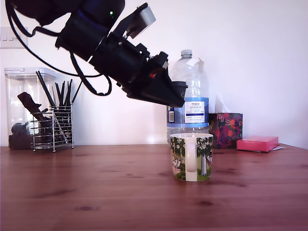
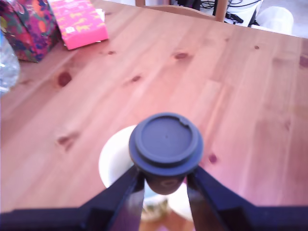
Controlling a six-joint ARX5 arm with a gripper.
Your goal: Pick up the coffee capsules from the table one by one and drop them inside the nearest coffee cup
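hand (image 2: 166, 185) grips black capsule (image 2: 166, 144) above mug (image 1: 191, 157) | reddish wooden table (image 1: 96, 192) | white wall (image 1: 260, 57)

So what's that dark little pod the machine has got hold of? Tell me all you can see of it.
The black capsule is a small tapered pod that looks like matte plastic, with a flat round top ringed by a raised rim; one edge of the rim has a small nick. The gripper pinches its narrower body between two dark fingers, flat top facing the wrist camera. It hangs in the air over the mouth of the white mug, touching nothing but the fingers. In the exterior view the arm hides only part of it.
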